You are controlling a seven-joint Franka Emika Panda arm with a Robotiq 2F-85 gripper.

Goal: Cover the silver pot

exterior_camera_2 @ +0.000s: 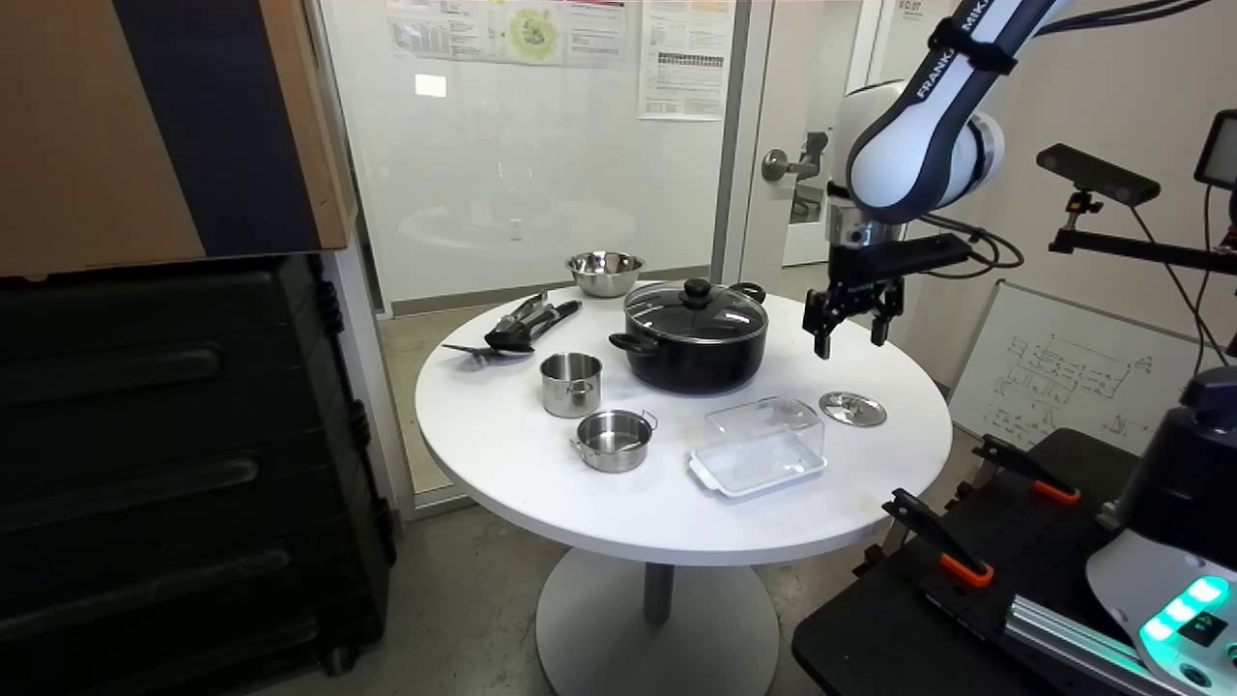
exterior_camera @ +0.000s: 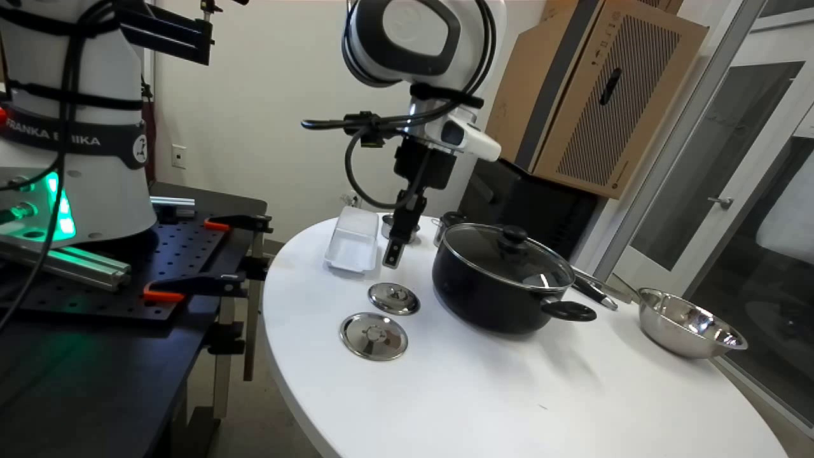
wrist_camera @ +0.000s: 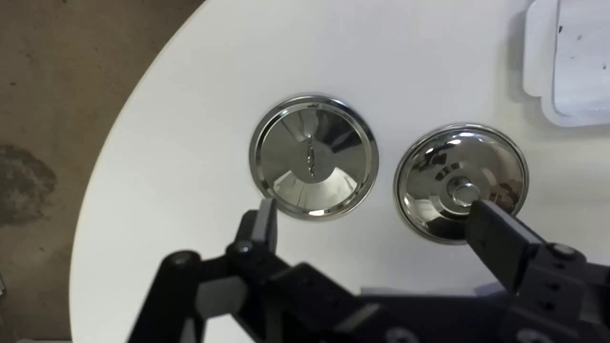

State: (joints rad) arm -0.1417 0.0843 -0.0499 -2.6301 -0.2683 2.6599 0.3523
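Note:
The silver pot (exterior_camera_2: pixel 615 447) is low, shiny and uncovered on the white table. In an exterior view it is partly hidden behind my gripper (exterior_camera: pixel 386 226). Two shiny lids lie on the table in the wrist view: a flat lid with a loop handle (wrist_camera: pixel 305 188) and a domed lid with a round knob (wrist_camera: pixel 436 181). They also show in an exterior view, the flat lid (exterior_camera: pixel 374 337) and the domed lid (exterior_camera: pixel 393 298). My gripper (wrist_camera: pixel 374 207) is open and empty above the table. Its fingers appear below the lids, one overlapping the domed lid in view.
A big black lidded pot (exterior_camera_2: pixel 694 356) stands mid-table. A taller silver pot (exterior_camera_2: pixel 570 387) stands by the silver pot. A white tray (exterior_camera_2: pixel 710 474) with a clear cover is beside the lids. Black utensils (exterior_camera_2: pixel 522 329) and a silver bowl (exterior_camera_2: pixel 606 278) sit farther off.

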